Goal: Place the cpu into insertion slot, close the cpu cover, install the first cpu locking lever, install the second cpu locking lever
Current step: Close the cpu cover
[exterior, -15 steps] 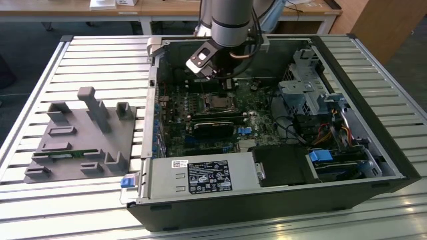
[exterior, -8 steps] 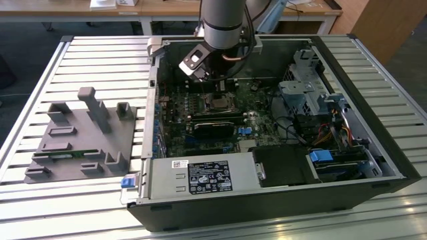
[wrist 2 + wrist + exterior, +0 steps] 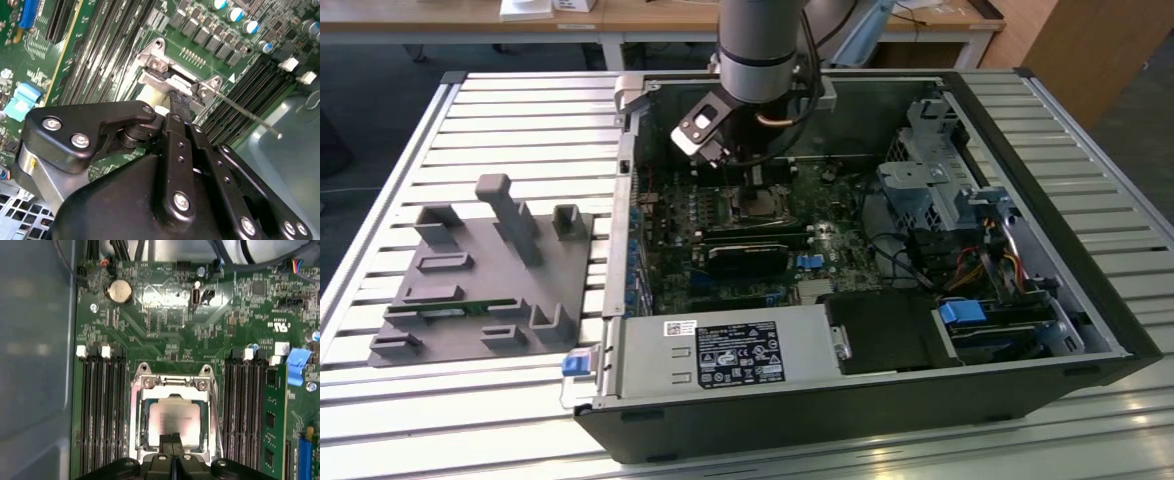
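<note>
Your black gripper (image 3: 172, 437) sits closest, fingertips pressed together with nothing between them, right over the small square silvery cpu (image 3: 174, 417). That chip lies flat in the shiny-rimmed insertion slot (image 3: 754, 205). Around it the thin silvery cpu cover (image 3: 140, 415) looks down. One thin wire locking lever (image 3: 250, 117) sticks out free. I think the lever step is in hand; you need a slow, steady push.

Green board (image 3: 165, 330), silvery cpu (image 3: 172, 415), shiny silver cover (image 3: 136, 415), black gripper (image 3: 172, 440), dark grey case (image 3: 854, 420), pale table (image 3: 400, 130) striped with slats.
</note>
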Robot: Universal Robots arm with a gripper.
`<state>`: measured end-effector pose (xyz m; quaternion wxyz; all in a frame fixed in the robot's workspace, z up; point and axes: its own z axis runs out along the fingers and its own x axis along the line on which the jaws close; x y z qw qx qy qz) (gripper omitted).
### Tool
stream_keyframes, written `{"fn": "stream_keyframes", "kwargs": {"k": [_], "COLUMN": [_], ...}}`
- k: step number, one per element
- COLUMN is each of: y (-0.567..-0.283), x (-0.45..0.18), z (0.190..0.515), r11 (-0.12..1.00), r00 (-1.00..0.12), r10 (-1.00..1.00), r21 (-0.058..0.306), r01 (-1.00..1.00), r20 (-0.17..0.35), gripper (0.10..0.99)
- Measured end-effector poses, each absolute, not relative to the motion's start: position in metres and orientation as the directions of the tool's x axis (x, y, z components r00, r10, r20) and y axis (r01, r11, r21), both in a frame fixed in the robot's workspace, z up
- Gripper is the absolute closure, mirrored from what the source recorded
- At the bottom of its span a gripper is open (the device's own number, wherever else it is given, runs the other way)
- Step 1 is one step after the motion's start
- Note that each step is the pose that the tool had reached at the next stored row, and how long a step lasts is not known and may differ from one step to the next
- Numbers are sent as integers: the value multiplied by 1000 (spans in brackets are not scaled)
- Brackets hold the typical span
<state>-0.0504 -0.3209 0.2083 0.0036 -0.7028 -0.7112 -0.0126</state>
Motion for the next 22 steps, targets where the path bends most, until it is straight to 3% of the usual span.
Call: {"fn": "stream_keyframes", "kwargs": {"k": [22], "y": [-321], "x": [-50], "z": [209], "r11": [12], "r00": [-12], "r10": [1000], "r21": [13], "r01": [1000], "r20": [26], "gripper": [980]}}
